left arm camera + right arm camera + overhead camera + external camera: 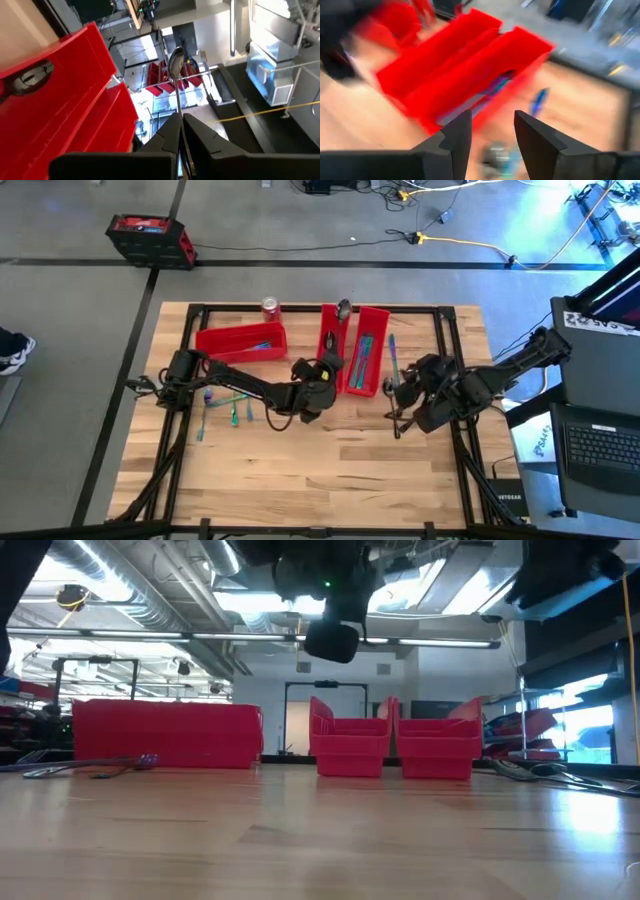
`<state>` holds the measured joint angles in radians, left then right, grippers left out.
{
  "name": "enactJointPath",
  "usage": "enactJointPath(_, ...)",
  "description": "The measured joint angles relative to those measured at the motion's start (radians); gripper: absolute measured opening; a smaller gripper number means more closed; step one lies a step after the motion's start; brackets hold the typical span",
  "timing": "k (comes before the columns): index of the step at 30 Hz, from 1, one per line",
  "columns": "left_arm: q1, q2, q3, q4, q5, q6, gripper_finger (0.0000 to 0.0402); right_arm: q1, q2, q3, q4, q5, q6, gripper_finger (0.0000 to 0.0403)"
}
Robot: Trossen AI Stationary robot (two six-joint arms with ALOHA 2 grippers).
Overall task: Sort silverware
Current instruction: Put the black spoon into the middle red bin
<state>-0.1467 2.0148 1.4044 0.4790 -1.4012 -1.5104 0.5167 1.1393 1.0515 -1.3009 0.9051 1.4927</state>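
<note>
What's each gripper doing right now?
Left gripper: shut on a spoon, held over the middle bin.
Right gripper: open, empty, near the right bin.

- Three bins are set along the far side of the table (pixel 300 480): a wide bin (pixel 240 340) on the left, and a middle bin (pixel 331 348) and a right bin (pixel 370 350) placed side by side.
- A can (pixel 270 307) is stood behind the wide bin.
- Loose cutlery (pixel 222 405) is spread in front of the wide bin.
- A spoon (pixel 175 67) is held above the middle bin.
- More cutlery (pixel 392 365) is laid just right of the right bin.
</note>
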Motion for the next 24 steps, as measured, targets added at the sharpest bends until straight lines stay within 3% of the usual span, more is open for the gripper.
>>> enactJointPath(5,0.003,0.0,0.0,-0.058,0.083,-0.069,0.0,0.0,0.002,0.0,0.209,-0.054,0.0,0.0134)
enactJointPath(9,-0.002,0.0,0.0,-0.143,0.095,-0.12,0.0,0.0,0.021,0.0,0.327,0.085,-0.043,0.0134)
enactJointPath(11,-0.002,0.0,0.0,-0.195,0.108,-0.176,0.0,0.0,0.023,0.0,0.332,0.096,-0.11,0.0134)
enactJointPath(18,-0.002,0.0,0.0,-0.273,0.205,-0.243,0.0,0.0,0.024,0.0,0.335,-0.084,-0.139,0.0134)
enactJointPath(24,-0.002,-0.001,0.0,-0.287,0.223,-0.271,0.0,0.0,0.024,0.0,0.335,-0.171,-0.14,0.0134)
